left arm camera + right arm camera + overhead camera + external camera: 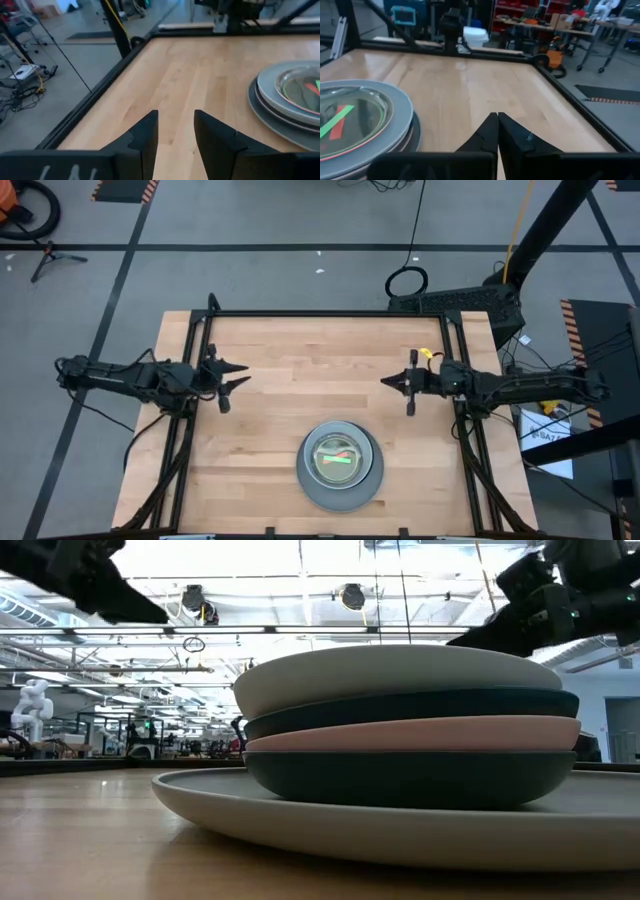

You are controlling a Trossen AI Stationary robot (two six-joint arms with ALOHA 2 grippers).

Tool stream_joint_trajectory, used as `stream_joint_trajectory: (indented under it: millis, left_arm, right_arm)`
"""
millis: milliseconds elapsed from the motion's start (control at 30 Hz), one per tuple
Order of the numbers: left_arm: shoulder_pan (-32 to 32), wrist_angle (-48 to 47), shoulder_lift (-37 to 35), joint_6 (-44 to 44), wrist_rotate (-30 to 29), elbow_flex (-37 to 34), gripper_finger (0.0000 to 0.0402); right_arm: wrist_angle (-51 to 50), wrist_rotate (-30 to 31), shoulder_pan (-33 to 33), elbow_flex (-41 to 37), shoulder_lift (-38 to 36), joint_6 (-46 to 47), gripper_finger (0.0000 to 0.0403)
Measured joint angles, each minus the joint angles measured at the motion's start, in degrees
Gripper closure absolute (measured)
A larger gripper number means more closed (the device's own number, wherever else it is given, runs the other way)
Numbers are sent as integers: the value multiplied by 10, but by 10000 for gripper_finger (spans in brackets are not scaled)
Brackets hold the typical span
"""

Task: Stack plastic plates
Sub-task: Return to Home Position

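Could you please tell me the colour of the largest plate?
The large round plastic plate is grey; the high view shows it best.

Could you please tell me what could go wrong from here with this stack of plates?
The pale round plastic plate on top looks shifted sideways over the dark teal plate beneath it, so a knock might slide it off. The large grey round plastic plate carrying the stack lies near the wooden table's edge; a bump could push it over. The left claw and right claw hang clear.

Grey floor [250, 220] is crossed by black tape lines [250, 248]; a ceiling [300, 570] lit by strip lights is seen beyond the wooden counter [300, 350].
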Motion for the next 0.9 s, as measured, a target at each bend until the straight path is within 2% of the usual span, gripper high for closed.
stream_joint_trajectory:
  millis: [200, 367, 567, 767, 900]
  left_arm:
    - [25, 19, -105, 2, 0, -29, 270]
    - [40, 17, -157, 1, 1, -32, 270]
    - [48, 21, -172, -3, 1, -38, 270]
    - [48, 41, -172, -20, 3, -87, 270]
    - [48, 62, -171, -27, 3, -115, 270]
  right_arm:
    - [-14, -9, -16, -37, -79, 11, 403]
    - [-58, -11, -26, -52, -138, 15, 403]
    - [-126, -11, -38, -53, -208, 12, 403]
    - [-164, -11, -41, -57, -265, 11, 403]
    - [-167, -11, -41, -90, -302, 20, 403]
